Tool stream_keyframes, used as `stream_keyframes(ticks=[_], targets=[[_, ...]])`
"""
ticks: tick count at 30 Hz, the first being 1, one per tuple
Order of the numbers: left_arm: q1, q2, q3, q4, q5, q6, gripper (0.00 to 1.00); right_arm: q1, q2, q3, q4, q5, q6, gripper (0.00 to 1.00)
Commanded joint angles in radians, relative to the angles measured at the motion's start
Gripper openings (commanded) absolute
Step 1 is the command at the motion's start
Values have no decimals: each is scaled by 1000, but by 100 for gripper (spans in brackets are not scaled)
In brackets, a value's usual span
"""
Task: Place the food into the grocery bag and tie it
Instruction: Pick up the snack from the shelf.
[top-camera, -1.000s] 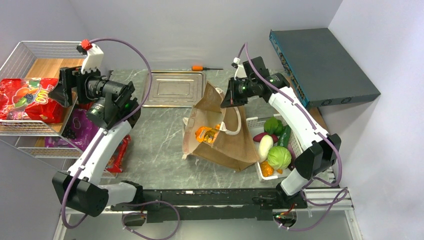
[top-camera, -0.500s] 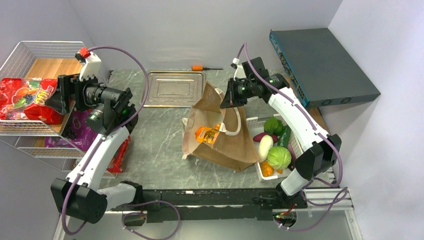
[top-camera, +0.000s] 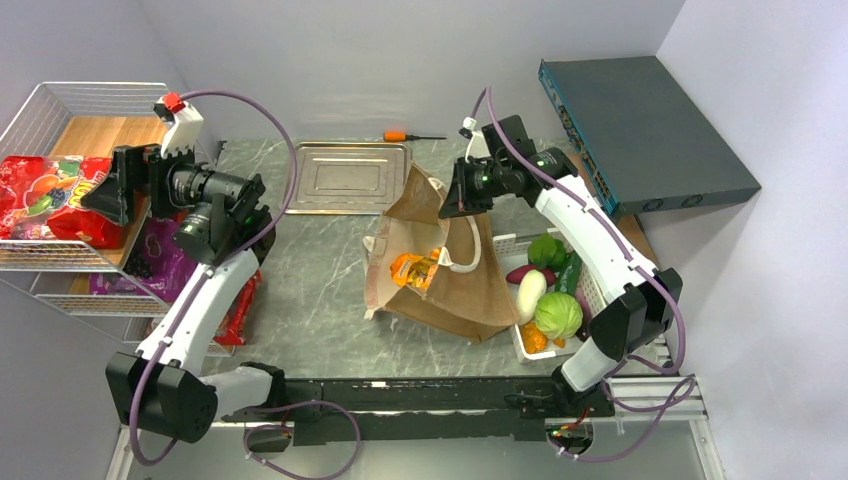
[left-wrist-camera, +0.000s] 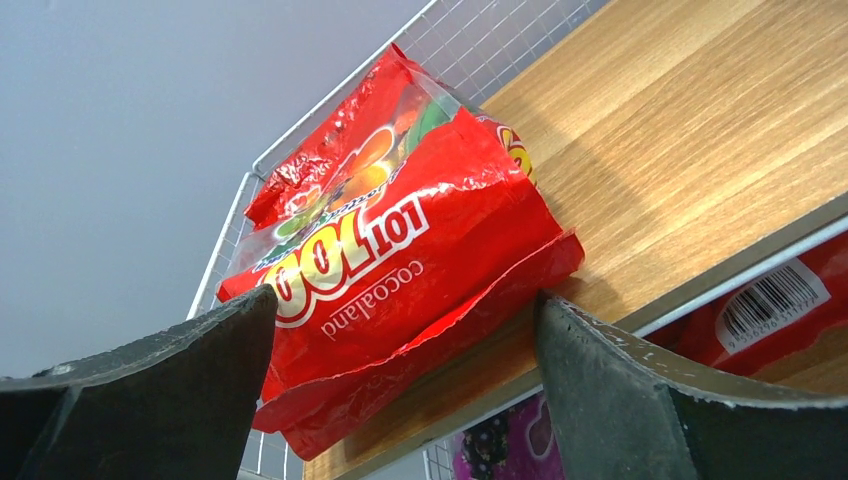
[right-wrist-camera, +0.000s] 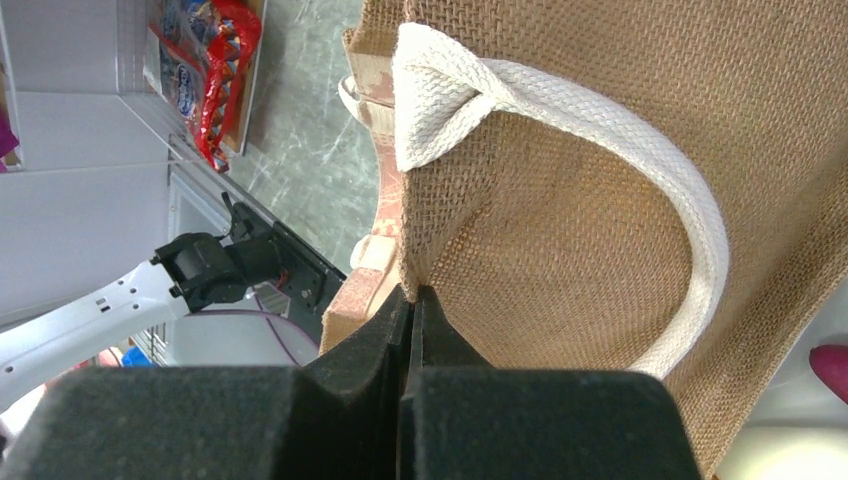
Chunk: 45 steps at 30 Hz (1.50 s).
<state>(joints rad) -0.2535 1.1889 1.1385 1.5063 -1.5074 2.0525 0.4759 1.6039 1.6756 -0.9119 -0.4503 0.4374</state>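
Top external: right gripper (top-camera: 449, 206) pinched the grocery bag (top-camera: 462, 288) at its twelve o'clock rim, likely holding it open; left gripper (left-wrist-camera: 405, 303) gaped toward the nine o'clock snack packet (left-wrist-camera: 390, 230)

Left arm (top-camera: 200, 300) rises from the table's near-left corner and leans out past the left edge. Left gripper (left-wrist-camera: 405, 310) roughly level, jaws spread wide, nothing between them. Right arm (top-camera: 590, 225) arcs from the near-right corner toward the far edge, wrist angled down; right gripper (right-wrist-camera: 412, 297) pinched tight on the grocery bag (right-wrist-camera: 560, 200) rim.
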Motion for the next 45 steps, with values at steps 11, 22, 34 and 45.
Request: stream_keyframes(ticks=[11, 22, 34, 45], targets=[[89, 55, 3, -55, -30, -100, 99, 17, -21, 25, -50, 41, -18, 0], [108, 39, -24, -93, -49, -140, 41, 18, -18, 14, -43, 50, -22, 0], [91, 34, 8, -119, -68, -165, 0, 18, -10, 12, -36, 55, -25, 0], [-81, 124, 202, -146, -56, -148, 0, 18, -12, 8, -33, 75, -31, 0]])
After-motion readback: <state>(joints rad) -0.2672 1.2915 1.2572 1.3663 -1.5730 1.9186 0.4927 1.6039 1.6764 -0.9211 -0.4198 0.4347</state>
